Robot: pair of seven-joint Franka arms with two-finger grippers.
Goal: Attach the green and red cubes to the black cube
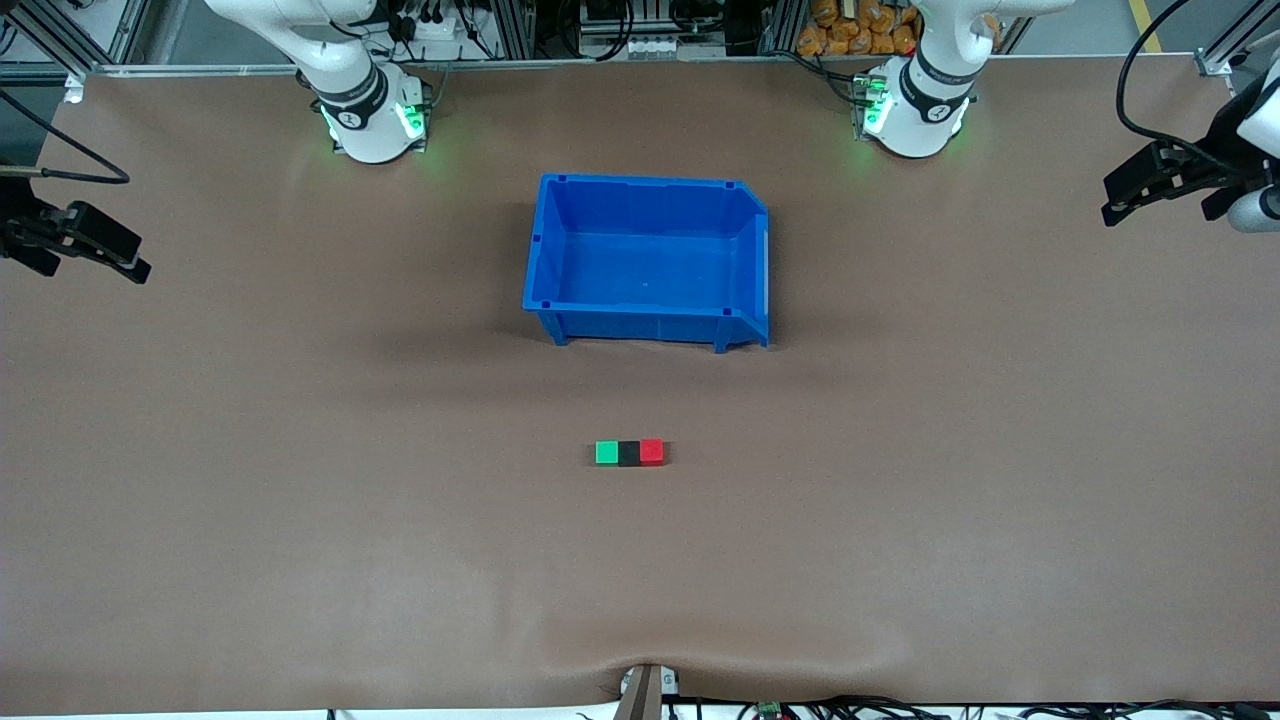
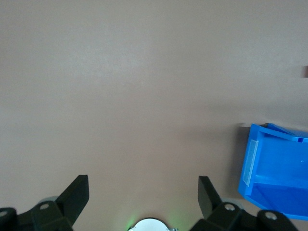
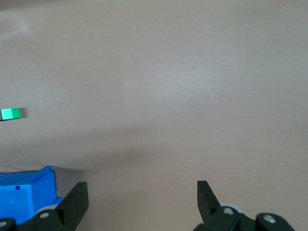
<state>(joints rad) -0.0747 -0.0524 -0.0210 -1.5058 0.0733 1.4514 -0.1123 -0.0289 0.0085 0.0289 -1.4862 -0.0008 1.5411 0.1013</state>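
Observation:
The green cube (image 1: 606, 452), the black cube (image 1: 628, 454) and the red cube (image 1: 651, 451) lie in one touching row on the brown table, black in the middle, green toward the right arm's end. The row is nearer to the front camera than the blue bin (image 1: 645, 262). The green cube also shows in the right wrist view (image 3: 10, 113). My left gripper (image 1: 1157, 215) hangs open and empty over the table's edge at the left arm's end; it also shows in its wrist view (image 2: 143, 182). My right gripper (image 1: 95, 270) hangs open and empty at the right arm's end, seen too in its wrist view (image 3: 141, 185).
The blue bin stands empty in the middle of the table between the two arm bases, and its corner shows in the left wrist view (image 2: 276, 168) and the right wrist view (image 3: 26, 192). A small clamp (image 1: 645, 690) sits at the table's front edge.

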